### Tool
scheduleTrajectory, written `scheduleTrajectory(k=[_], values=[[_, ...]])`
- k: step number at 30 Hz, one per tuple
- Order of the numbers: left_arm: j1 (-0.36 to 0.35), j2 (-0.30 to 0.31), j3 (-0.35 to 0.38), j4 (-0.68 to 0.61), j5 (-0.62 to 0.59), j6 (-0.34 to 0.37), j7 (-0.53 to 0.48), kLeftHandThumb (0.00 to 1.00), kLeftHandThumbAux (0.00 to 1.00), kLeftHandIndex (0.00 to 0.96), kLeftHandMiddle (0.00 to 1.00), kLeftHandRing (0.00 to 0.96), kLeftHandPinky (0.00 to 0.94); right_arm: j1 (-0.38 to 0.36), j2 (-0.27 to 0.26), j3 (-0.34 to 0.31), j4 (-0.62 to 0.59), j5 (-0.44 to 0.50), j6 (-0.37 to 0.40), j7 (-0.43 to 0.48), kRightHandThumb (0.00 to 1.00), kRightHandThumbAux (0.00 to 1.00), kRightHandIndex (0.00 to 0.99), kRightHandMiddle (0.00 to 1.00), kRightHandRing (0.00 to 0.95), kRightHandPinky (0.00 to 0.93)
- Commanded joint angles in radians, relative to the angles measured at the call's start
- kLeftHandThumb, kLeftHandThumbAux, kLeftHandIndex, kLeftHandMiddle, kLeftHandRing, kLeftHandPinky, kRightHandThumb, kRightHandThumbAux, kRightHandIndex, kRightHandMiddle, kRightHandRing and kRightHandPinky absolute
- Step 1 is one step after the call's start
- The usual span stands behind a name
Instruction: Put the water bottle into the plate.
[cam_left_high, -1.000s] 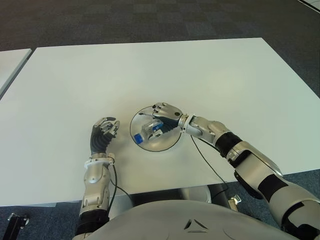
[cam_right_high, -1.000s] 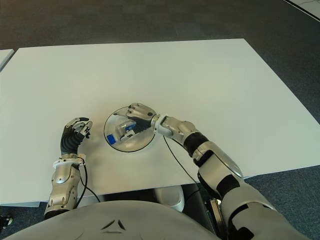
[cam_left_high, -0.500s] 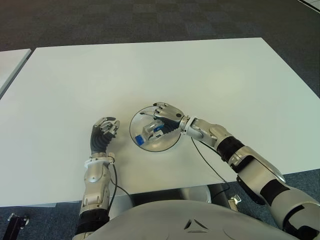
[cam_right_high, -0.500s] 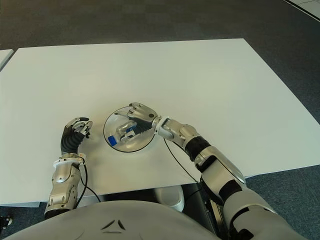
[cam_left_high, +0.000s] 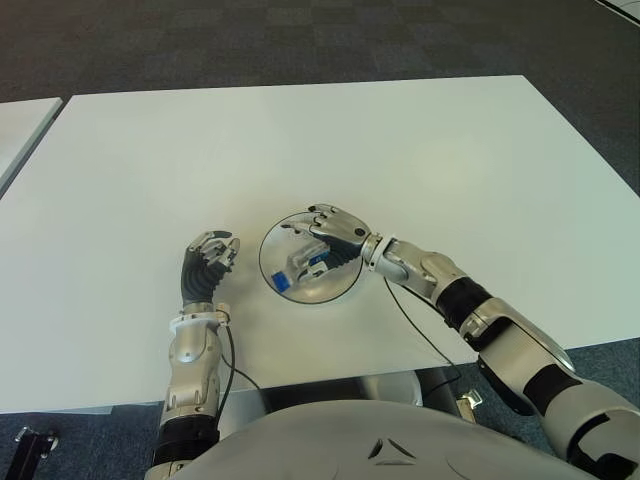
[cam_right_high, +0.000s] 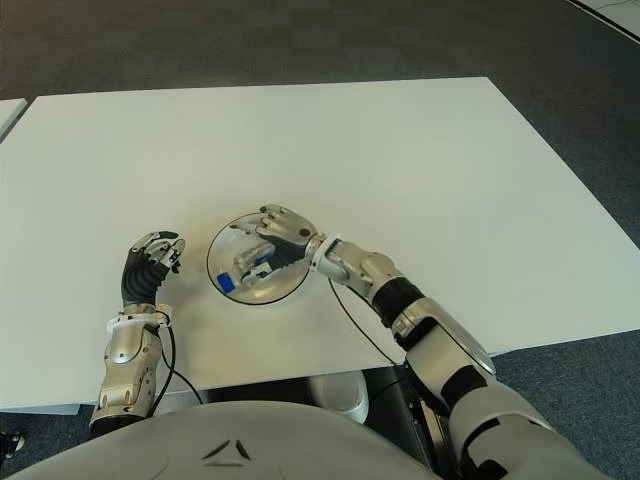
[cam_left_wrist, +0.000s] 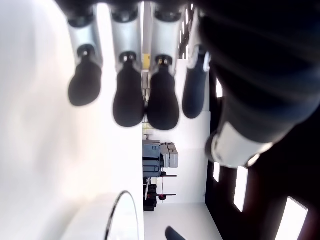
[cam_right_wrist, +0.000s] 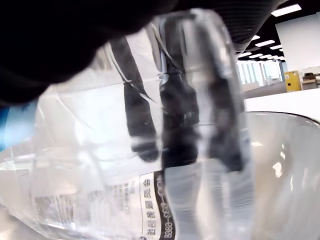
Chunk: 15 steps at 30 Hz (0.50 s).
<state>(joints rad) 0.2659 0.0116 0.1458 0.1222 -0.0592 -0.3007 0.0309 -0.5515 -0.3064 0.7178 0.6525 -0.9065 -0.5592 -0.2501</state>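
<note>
A clear water bottle (cam_left_high: 303, 265) with a blue cap lies tilted inside the round glass plate (cam_left_high: 338, 286), cap toward the plate's left rim. My right hand (cam_left_high: 322, 238) reaches over the plate from the right, its fingers opening and stretched out past the bottle and the thumb under it. In the right wrist view the bottle (cam_right_wrist: 150, 175) fills the picture, with dark fingers (cam_right_wrist: 175, 115) showing through it and the plate's wall (cam_right_wrist: 285, 150) behind. My left hand (cam_left_high: 212, 252) shows just left of the plate, fingers curled and holding nothing.
The white table (cam_left_high: 300, 140) stretches wide beyond the plate. Its front edge runs close below both hands. A second white table's corner (cam_left_high: 20, 120) shows at the far left, with dark carpet beyond.
My right hand has eased slightly back over the plate with the bottle, which now lies a little lower in it. The left hand has barely shifted.
</note>
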Motion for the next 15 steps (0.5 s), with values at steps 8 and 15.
scheduleTrajectory(k=[8,15], values=[[0.003,0.008,0.001,0.01,-0.004,0.0,-0.015,0.701,0.72,0.434,0.726,0.715,0.72,0.021,-0.012,-0.006,-0.046,-0.038,0.031,-0.054,0.245,0.127,0.0,0.0,0.0,0.0],[0.004,0.008,0.0,0.007,-0.009,0.009,-0.02,0.7,0.72,0.434,0.726,0.714,0.715,0.026,-0.015,-0.003,-0.057,-0.068,0.045,-0.106,0.24,0.136,0.0,0.0,0.0,0.0]])
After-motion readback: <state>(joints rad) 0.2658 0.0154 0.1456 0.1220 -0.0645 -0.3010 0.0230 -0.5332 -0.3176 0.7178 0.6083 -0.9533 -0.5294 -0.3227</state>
